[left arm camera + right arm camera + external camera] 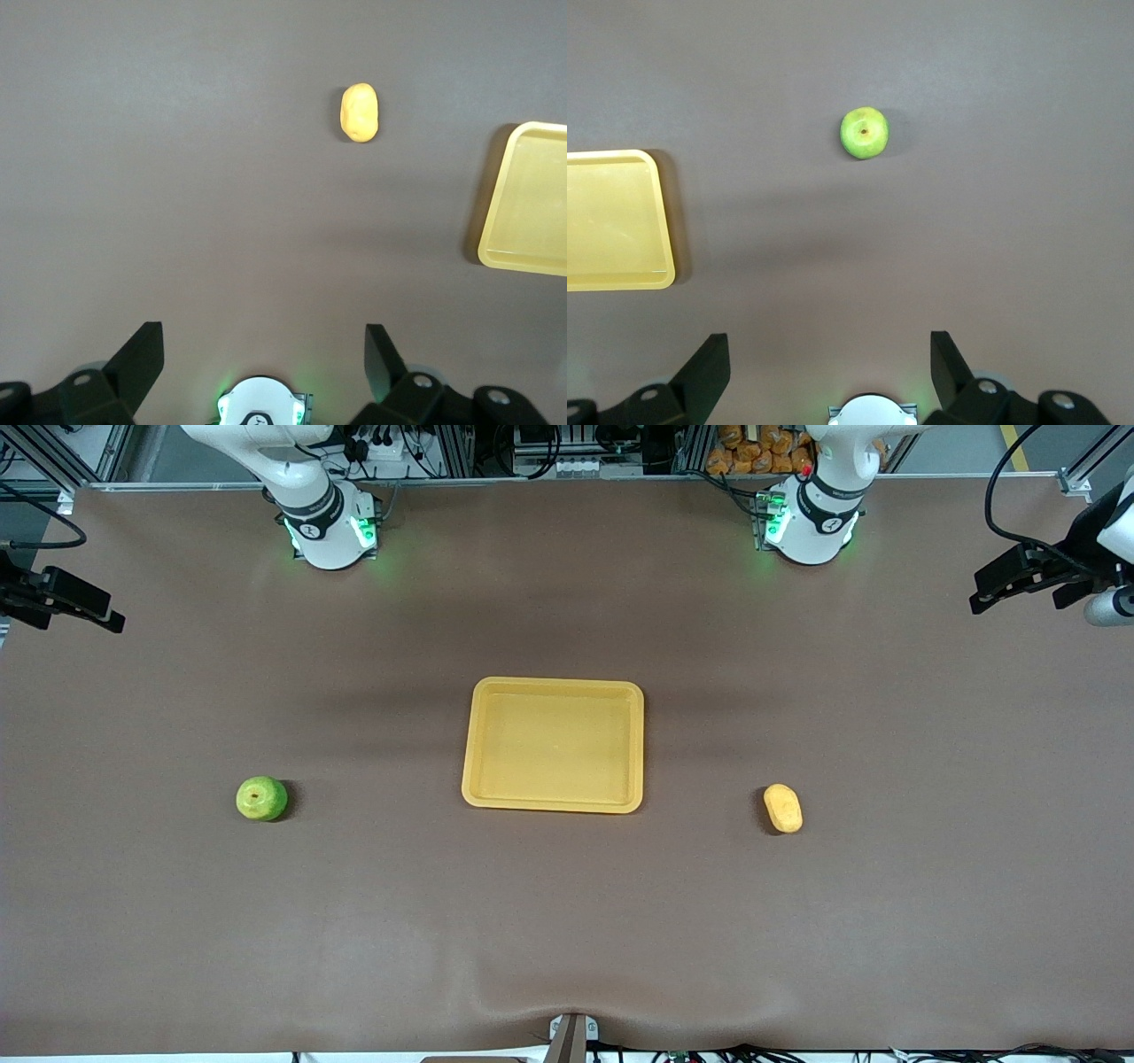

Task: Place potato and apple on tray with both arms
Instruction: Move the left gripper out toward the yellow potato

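Brown table [567, 921]; yellow tray [553, 745] at its centre, nothing in it. Right gripper [104, 615] hangs high over the table's edge at 10 o'clock from the tray, fingers [709, 367] spread wide, released, nothing held. Left gripper [983, 595] likewise at 2 o'clock, fingers [142, 359] apart, nothing held. Apple [261, 798] on the table at the tray's 8 o'clock, well apart. Potato [783, 808] at 4 o'clock, well apart.
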